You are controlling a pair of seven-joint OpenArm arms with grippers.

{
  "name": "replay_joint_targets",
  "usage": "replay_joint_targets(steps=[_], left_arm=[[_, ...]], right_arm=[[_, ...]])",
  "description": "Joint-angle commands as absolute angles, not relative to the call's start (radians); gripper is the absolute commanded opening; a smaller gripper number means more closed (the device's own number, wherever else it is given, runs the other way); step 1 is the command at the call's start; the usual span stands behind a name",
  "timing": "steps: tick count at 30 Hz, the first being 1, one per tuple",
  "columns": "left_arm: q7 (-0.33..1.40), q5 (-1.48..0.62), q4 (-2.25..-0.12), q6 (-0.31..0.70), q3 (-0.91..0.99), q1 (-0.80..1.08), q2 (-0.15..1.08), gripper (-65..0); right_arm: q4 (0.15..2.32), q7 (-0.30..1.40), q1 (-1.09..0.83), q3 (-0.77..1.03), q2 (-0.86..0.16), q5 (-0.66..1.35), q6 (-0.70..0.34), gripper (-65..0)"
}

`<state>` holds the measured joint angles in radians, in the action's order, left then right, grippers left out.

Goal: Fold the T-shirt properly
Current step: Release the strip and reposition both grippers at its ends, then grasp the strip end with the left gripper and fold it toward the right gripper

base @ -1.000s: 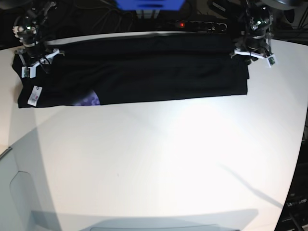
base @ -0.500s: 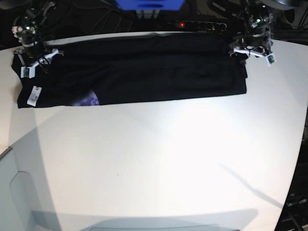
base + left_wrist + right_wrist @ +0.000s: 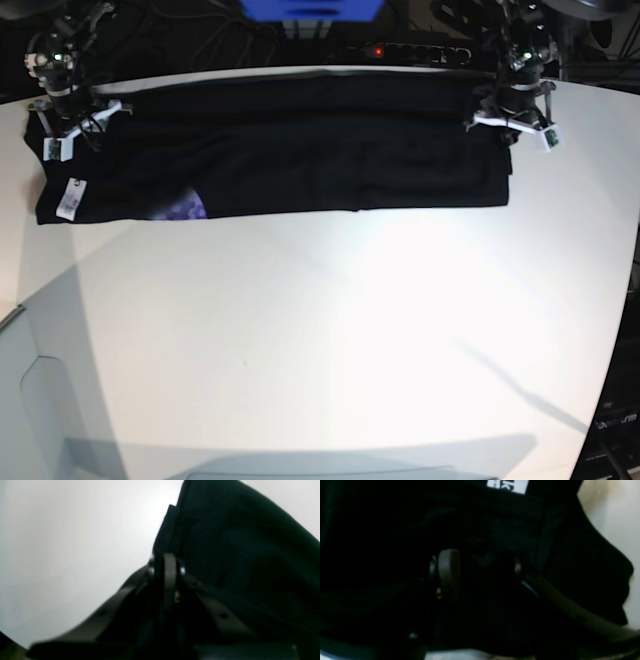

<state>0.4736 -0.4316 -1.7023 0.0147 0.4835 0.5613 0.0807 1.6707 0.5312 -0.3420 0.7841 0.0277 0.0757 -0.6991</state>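
Shirt: I see the black T-shirt (image 3: 280, 165) as a long folded strip across the far side of the white table (image 3: 320, 330).
Tag end: the white tag (image 3: 71, 199) and a purple patch (image 3: 181, 206) show toward my right gripper's end.
Left gripper: mine (image 3: 163, 565) is at the shirt's other end, fingers drawn close together with black cloth at the tips; I can't tell how firmly they have it.
Right gripper: mine (image 3: 482, 562) is over the cloth near the tag, fingers spread apart, black fabric showing between them.
Table: its bare white surface lies on the near side of the shirt.
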Motion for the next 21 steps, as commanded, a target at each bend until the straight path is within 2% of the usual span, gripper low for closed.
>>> replay_joint_targets(steps=[1,8,17,21], left_arm=[[0.522,-0.421,-1.716,0.005,0.487,0.575,0.082,-63.5],[0.521,-0.421,-1.962,0.005,0.455,0.630,0.073,-65.0],[0.473,-0.407,-2.022,0.005,0.157,0.634,0.068,-65.0],[0.406,-0.305,-2.020,-0.002,-0.056,0.627,0.090,-65.0]], right_arm=[[1.689,0.519,-0.344,0.788,0.016,0.084,-0.698,-37.5],[1.692,0.519,-0.338,0.788,0.016,0.084,-0.698,-37.5],[1.693,0.519,-0.335,0.788,0.016,0.084,-0.698,-37.5],[1.693,0.519,-0.334,0.788,0.016,0.084,-0.698,-37.5]])
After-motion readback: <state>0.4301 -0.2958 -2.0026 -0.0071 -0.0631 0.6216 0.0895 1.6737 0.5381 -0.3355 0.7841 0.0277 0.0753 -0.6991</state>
